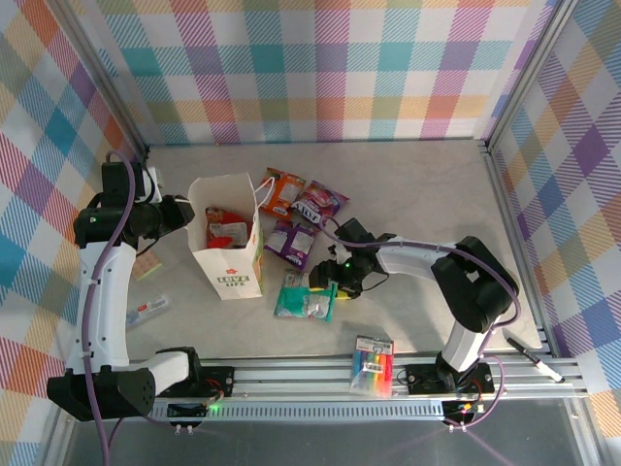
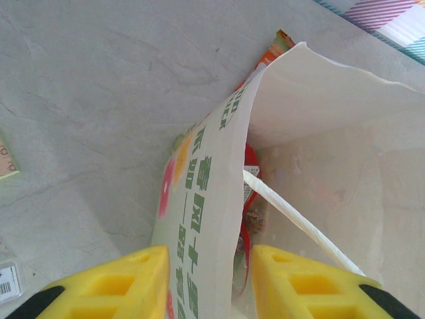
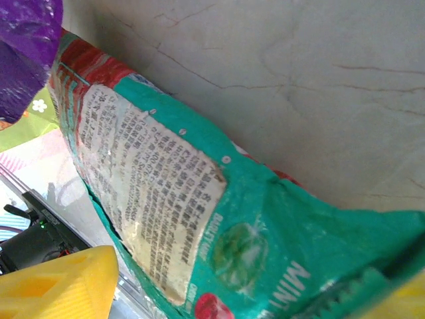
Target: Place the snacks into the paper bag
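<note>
The white paper bag (image 1: 231,262) stands open left of centre, with a red snack (image 1: 230,231) inside it. My left gripper (image 1: 187,216) is open, its yellow fingers (image 2: 113,286) standing either side of the bag's left wall (image 2: 212,199), with a gap on the inner side. The teal snack (image 1: 303,300) lies right of the bag. My right gripper (image 1: 328,282) is open wide over its upper right end, and the packet (image 3: 252,226) lies between the jaws. The orange (image 1: 281,191), pink-purple (image 1: 319,202) and small purple (image 1: 291,243) snacks lie behind it.
A rainbow-striped marker pack (image 1: 374,366) lies by the front rail. A black pen (image 1: 534,361) rests at the right edge. A small labelled item (image 1: 147,311) and a pale green pad (image 1: 150,267) lie left of the bag. Checked walls close in three sides.
</note>
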